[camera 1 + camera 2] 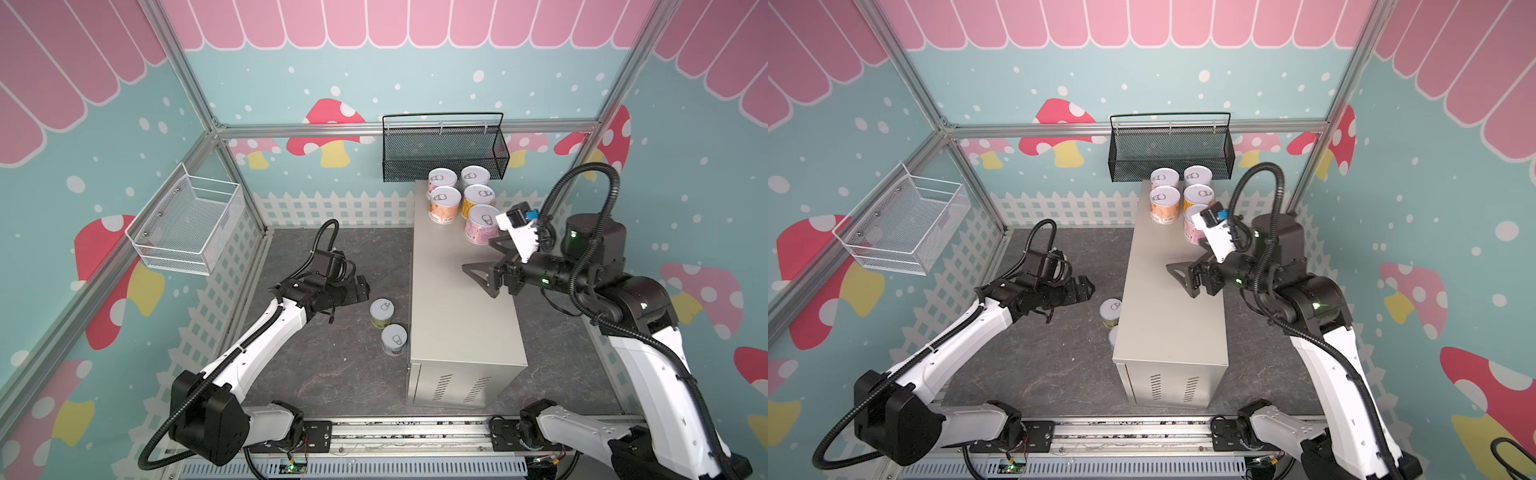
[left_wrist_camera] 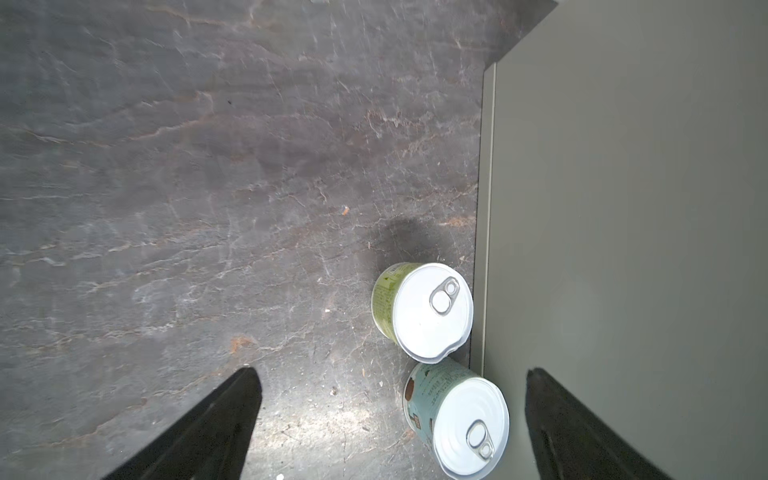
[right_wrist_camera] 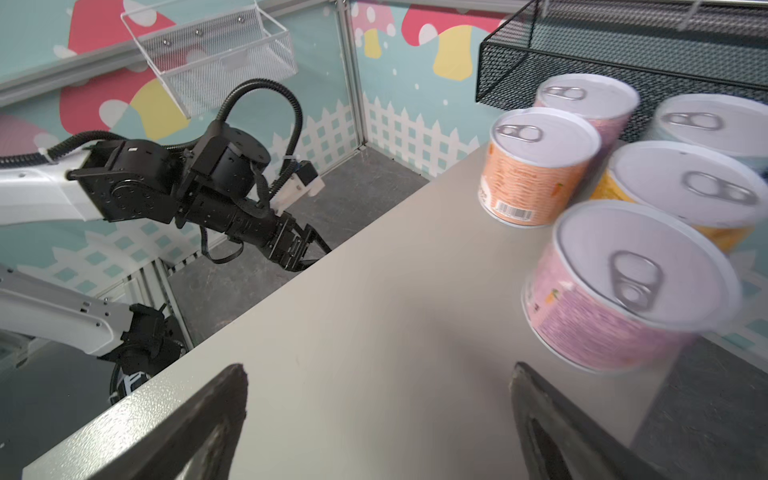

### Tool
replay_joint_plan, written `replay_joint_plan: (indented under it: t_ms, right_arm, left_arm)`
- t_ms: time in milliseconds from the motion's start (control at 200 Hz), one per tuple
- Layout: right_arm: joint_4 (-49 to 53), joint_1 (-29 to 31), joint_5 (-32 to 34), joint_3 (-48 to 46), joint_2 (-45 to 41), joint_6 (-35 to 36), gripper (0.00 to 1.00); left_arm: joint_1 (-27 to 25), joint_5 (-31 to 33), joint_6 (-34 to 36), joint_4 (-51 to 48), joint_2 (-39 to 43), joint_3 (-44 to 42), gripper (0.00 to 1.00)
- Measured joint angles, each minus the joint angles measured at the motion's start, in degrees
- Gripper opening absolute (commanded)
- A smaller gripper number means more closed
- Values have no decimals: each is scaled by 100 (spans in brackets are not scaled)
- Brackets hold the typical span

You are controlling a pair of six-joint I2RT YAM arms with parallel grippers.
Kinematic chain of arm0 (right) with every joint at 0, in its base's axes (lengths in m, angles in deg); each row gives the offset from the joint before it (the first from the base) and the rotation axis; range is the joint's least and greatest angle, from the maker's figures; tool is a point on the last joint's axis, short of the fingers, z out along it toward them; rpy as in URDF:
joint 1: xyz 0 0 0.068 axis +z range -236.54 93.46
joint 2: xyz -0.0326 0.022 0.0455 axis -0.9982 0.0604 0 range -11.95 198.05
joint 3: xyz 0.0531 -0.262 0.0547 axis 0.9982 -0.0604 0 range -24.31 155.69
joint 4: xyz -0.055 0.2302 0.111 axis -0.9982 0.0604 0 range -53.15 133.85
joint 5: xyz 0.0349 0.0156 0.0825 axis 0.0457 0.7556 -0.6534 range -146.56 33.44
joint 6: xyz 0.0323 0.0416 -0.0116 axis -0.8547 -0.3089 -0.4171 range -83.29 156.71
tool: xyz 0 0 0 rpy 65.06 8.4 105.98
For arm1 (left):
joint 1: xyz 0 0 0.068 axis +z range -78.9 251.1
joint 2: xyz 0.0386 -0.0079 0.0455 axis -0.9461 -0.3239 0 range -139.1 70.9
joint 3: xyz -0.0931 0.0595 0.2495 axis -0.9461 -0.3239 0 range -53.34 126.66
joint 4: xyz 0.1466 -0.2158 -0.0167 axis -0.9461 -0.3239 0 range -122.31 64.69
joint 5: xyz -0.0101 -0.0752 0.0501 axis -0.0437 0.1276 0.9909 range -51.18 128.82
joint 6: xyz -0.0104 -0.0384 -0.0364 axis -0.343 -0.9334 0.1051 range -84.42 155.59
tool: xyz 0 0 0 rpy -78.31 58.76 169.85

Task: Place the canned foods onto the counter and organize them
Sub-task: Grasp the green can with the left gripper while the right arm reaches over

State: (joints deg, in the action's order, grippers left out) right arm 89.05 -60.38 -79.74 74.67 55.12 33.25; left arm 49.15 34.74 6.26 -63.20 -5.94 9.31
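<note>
Partly, the white-blue can [image 1: 1112, 336] vanishes behind the long edge of the counter [image 1: 1167, 316] in a top view, leaving only a sliver. The right arm's wrist camera housing covers part of the pink can [image 1: 1190, 235]. In the right wrist view the nearest can on the counter is smeared with blur, and no label print can be read in any view.

The floor [image 1: 332, 374] is dark, stone-patterned, and enclosed by aluminium framing. The teal walls are printed with mushrooms and a white picket fence. The counter stands lengthwise on the floor, vent slits on its near end.

Five cans cluster upright at the counter's far end, among them an orange can [image 1: 444, 205] and a yellow can [image 1: 478, 200], with the pink one nearest. A black mesh basket [image 1: 444, 153] hangs on the back wall just above them, and a white wire basket [image 1: 187, 224] hangs on the left wall.

The green can [image 1: 381, 312] and the white-blue one stand upright on the floor, close against the counter's side. The left gripper [image 1: 362, 288] hangs near the green can, fingers spread wide and empty. The right gripper [image 3: 379, 368] hovers over the bare counter top, jaws wide apart, gripping nothing, the pink can just beside it.
</note>
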Motion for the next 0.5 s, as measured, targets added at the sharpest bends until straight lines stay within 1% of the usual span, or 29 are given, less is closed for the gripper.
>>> replay_joint_plan:
  t_ms: [100, 175, 350, 500]
  right_arm:
    - [59, 841, 428, 555, 715, 26, 100]
    - [107, 1283, 719, 940, 1211, 44, 99]
    - [407, 1926, 1283, 1834, 2098, 85, 100]
    - [732, 2420, 1707, 2470, 2618, 118, 100]
  left_arm:
    - [-116, 20, -37, 164, -345, 0, 99]
    - [-127, 63, -59, 286, -590, 2, 99]
    - [-177, 92, -149, 485, -1296, 232, 99]
    - [-529, 192, -221, 544, -1899, 575, 99]
